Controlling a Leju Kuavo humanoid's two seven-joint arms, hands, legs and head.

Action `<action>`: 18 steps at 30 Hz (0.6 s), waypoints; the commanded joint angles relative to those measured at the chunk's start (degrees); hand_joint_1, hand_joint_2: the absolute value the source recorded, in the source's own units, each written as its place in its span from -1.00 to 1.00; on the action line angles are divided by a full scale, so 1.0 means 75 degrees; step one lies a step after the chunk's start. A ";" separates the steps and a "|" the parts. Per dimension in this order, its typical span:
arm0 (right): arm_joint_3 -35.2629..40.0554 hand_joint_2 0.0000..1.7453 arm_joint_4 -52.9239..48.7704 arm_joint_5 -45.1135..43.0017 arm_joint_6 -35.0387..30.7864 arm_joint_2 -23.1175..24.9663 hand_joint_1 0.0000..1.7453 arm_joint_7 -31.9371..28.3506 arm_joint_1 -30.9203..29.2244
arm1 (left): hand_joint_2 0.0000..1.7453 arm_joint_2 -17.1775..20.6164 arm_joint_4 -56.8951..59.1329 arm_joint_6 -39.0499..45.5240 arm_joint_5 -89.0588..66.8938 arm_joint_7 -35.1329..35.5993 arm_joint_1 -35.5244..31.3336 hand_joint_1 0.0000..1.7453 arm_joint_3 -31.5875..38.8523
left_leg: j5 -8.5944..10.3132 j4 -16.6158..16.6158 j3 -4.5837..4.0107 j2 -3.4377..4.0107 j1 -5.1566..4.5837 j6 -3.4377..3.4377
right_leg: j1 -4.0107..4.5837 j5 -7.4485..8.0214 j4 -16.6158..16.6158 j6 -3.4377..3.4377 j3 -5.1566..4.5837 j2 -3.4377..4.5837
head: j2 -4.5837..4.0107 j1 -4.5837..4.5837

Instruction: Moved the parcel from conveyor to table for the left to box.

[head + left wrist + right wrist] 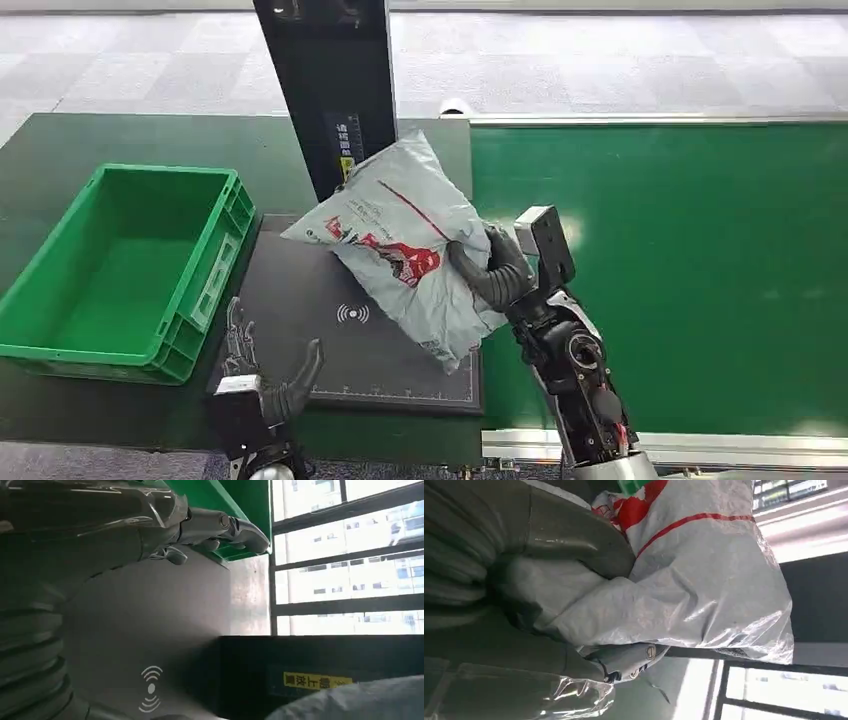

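A grey plastic parcel with red print hangs tilted over the dark scanner mat, its lower end close to the mat. My right hand grips the parcel's right side, thumb wrapped over it; the right wrist view shows the parcel bulging out of that hand. My left hand rests low at the mat's near left corner, fingers spread and holding nothing, also seen as the left hand over the mat. The green crate stands empty at the left.
The green conveyor belt runs along the right side with a metal rail at its near edge. A black post rises behind the mat, close behind the parcel. The crate's wall lies just beyond my left fingers.
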 commanded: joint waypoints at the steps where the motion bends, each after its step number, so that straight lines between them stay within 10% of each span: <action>1: -0.0125 1.00 0.1671 -0.0068 0.0076 -0.0100 1.00 -0.0084 -0.0609 | 1.00 -0.0195 0.0319 -0.0011 0.0087 0.0017 -0.0036 -1.00 -0.0335 | -0.0004 -0.0005 0.0018 0.0017 -0.0005 0.0012 | 0.0001 -0.0001 -0.0010 -0.0007 0.0020 -0.0007 | 0.0000 -0.0003; 18: 0.0613 1.00 0.3213 0.0131 0.0845 0.0154 1.00 -0.0095 -0.1104 | 1.00 -0.0449 0.0441 -0.0011 -0.0159 0.0017 -0.0004 -1.00 -0.0412 | -0.0003 -0.0001 0.0007 0.0021 -0.0004 0.0006 | -0.0001 0.0001 -0.0002 -0.0004 0.0003 0.0004 | 0.0000 -0.0006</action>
